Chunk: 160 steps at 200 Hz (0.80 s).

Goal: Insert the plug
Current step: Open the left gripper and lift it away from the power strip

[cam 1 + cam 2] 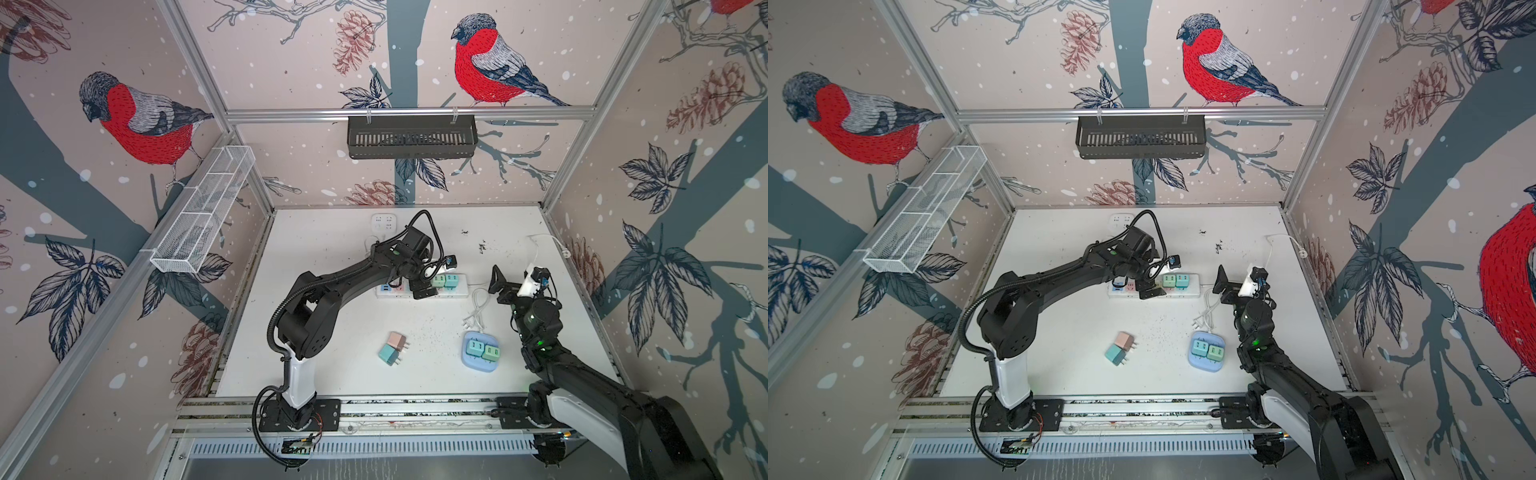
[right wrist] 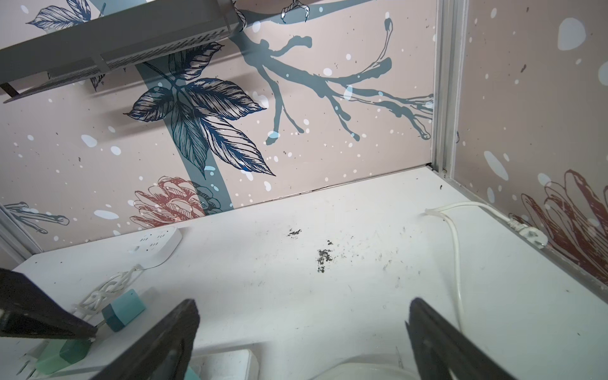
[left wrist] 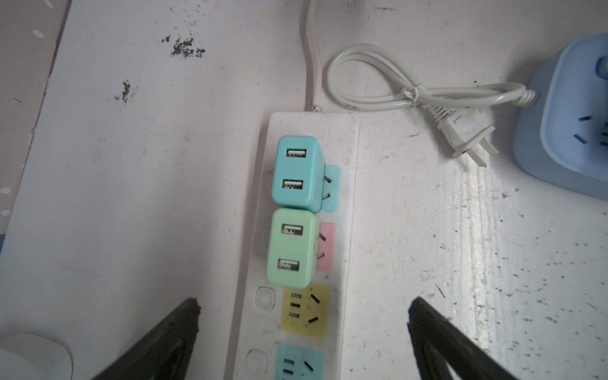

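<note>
A white power strip [image 3: 347, 250] with coloured sockets lies mid-table. A teal plug [image 3: 296, 172] and a green plug [image 3: 291, 248] stand side by side in it, seen in both top views [image 1: 451, 280] [image 1: 438, 280]. My left gripper [image 3: 304, 304] hovers open over the strip's bare yellow socket [image 3: 316, 325], one finger on each side, holding nothing. In a top view it is just left of the two plugs [image 1: 420, 283]. My right gripper [image 2: 302, 306] is raised at the right [image 1: 509, 286], open and empty, facing the back wall.
A loose pink plug [image 1: 397, 340] and teal plug [image 1: 388, 353] lie near the front. A blue round socket block [image 1: 471, 363] holds two more plugs. Its white cord [image 3: 460, 131] lies coiled beside the strip. A white square socket [image 1: 383, 222] sits at the back.
</note>
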Each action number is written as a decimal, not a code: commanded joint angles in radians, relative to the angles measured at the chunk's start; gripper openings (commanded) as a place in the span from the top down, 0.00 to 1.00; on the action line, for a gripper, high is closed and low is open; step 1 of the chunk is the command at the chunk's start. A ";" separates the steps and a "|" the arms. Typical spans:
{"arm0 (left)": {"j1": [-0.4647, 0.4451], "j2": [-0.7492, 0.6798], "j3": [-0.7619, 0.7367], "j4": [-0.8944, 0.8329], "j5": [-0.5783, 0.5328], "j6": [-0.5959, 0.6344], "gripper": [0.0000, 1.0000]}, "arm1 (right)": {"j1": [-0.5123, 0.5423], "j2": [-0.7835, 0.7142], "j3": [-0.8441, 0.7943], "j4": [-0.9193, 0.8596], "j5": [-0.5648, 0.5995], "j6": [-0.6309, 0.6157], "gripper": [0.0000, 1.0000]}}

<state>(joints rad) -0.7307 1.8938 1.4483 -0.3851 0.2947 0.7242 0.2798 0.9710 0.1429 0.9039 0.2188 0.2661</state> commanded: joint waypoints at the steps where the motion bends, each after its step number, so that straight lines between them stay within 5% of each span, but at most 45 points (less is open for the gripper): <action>1: -0.001 -0.058 -0.052 0.085 0.033 -0.015 0.01 | -0.001 0.023 0.030 -0.032 -0.008 0.021 0.00; 65: -0.001 -0.265 -0.234 0.286 0.012 -0.067 0.01 | -0.018 -0.033 -0.021 0.007 -0.046 0.043 0.00; 110: 0.001 -0.419 -0.384 0.452 -0.008 -0.117 0.01 | -0.024 -0.088 -0.045 -0.047 0.111 0.148 0.00; 160: 0.082 -0.574 -0.569 0.765 -0.123 -0.330 0.01 | -0.009 0.030 0.109 -0.228 0.022 0.133 0.04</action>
<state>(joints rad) -0.6998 1.3788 0.9298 0.1455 0.2287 0.5350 0.2573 0.9615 0.1673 0.8021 0.2745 0.3885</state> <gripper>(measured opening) 0.988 0.987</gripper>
